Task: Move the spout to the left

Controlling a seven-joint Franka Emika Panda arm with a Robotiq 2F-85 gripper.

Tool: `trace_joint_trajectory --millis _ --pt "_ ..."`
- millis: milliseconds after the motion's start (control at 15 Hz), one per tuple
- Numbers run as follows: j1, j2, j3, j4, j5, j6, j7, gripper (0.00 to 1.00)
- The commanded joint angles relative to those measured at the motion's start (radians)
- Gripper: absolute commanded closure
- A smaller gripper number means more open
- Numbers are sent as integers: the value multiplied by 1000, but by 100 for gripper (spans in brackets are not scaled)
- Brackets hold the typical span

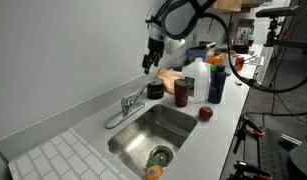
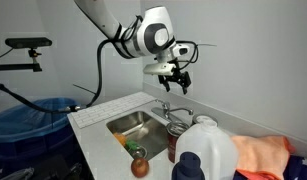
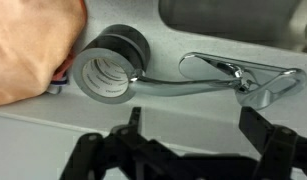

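The chrome spout (image 3: 188, 87) lies along the counter behind the sink, running from its short base (image 3: 258, 92) toward a grey tape roll (image 3: 108, 65). The lever handle (image 3: 208, 63) sits just above it. The spout also shows in both exterior views (image 1: 126, 108) (image 2: 165, 108). My gripper (image 3: 196, 130) is open and empty. It hangs in the air above the faucet and tape roll, touching nothing, as both exterior views show (image 1: 150, 62) (image 2: 176, 82).
The steel sink (image 1: 178, 122) has a round drain (image 1: 161, 155) and an orange object (image 1: 153, 172) in it. A red can (image 1: 182, 93), white jug (image 1: 196, 75), blue bottle (image 1: 216, 80), apple (image 1: 205, 113) and orange cloth (image 3: 33, 50) crowd the counter past the tape.
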Motion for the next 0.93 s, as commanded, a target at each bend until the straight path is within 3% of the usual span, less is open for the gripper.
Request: trace_joint_trajectory --millis 0,867 --pt "-6 123 -23 121 6 25 8 0" --pt "31 432 -86 380 -5 97 50 0"
